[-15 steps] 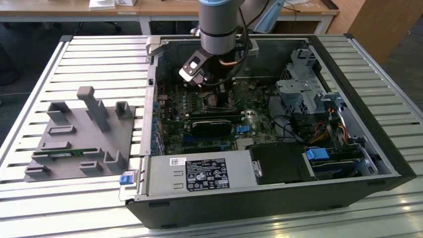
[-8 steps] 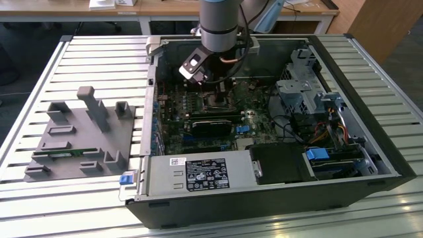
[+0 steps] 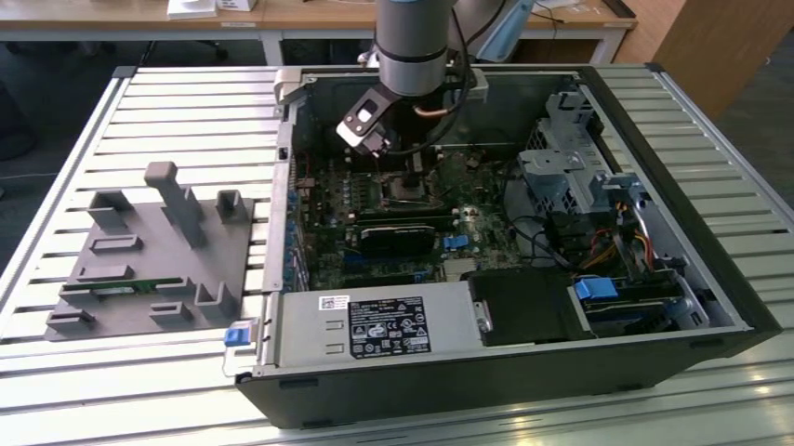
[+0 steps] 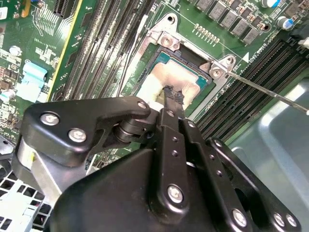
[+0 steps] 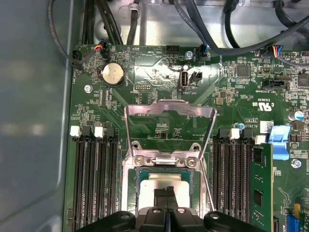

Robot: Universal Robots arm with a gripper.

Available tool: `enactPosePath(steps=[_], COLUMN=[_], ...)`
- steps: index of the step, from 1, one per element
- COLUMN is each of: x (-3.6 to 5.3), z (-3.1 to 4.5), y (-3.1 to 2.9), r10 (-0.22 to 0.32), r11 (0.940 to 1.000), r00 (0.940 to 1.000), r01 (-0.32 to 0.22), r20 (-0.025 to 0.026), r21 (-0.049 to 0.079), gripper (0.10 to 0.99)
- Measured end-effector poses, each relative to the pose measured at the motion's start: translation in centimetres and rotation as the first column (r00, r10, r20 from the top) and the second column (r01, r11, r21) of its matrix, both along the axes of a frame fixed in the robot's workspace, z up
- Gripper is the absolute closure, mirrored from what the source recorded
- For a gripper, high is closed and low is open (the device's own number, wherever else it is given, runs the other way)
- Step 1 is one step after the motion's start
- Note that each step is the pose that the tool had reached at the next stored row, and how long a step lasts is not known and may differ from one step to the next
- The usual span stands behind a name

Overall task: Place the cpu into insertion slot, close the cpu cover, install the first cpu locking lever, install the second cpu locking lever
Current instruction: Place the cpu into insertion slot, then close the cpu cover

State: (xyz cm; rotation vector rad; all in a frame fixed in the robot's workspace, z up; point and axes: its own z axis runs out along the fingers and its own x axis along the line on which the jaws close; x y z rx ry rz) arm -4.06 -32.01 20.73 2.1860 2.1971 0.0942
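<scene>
Black two-finger gripper (image 5: 166,192): fingers pressed together, tips resting on pale tan-silver square cpu (image 5: 147,191), nothing clamped. Cpu sits flat inside black-framed square insertion slot (image 5: 164,171), green board all round. Just past slot, silvery windowed cpu cover (image 5: 169,107) stands flipped up, open. Thin silver lever rod (image 4: 270,92) crosses long black memory slots (image 4: 241,104) beside socket. Exterior view: gripper roughly 11 o'clock from middle of open black computer case (image 3: 496,381). Grey moulded fixture tray (image 3: 162,251) off at 9 o'clock, well apart.
</scene>
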Motion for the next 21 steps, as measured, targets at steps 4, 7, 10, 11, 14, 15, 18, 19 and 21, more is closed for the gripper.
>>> enactPosePath(steps=[4, 7, 10, 11, 14, 15, 18, 19, 21], x=[0.01, 0.00, 0.00, 0.00, 0.01, 0.01, 0.01, 0.01, 0.01], z=[0.18, 0.22, 0.29, 0.32, 0.50, 0.59, 0.93, 1.05, 1.33], y=[0.00, 0.00, 0.00, 0.00, 0.00, 0.00, 0.00, 0.00, 0.00], r10=[-0.001, -0.001, -0.001, -0.001, -0.002, -0.002, -0.002, -0.002, -0.002], r11=[1.0000, 1.0000, 1.0000, 1.0000, 1.0000, 1.0000, 1.0000, 1.0000, 1.0000], r00=[1.0000, 1.0000, 1.0000, 1.0000, 1.0000, 1.0000, 1.0000, 1.0000, 1.0000], r01=[0.001, 0.001, 0.001, 0.001, 0.002, 0.002, 0.002, 0.002, 0.002], r20=[-0.0009, -0.0011, -0.0010, -0.0010, -0.0010, -0.0011, -0.0013, -0.0013, -0.0014], r21=[0.002, 0.001, 0.001, 0.002, 0.002, 0.002, 0.002, 0.002, 0.002], gripper=[0.980, 0.980, 0.980, 0.980, 0.980, 0.980, 0.980, 0.980, 0.980])
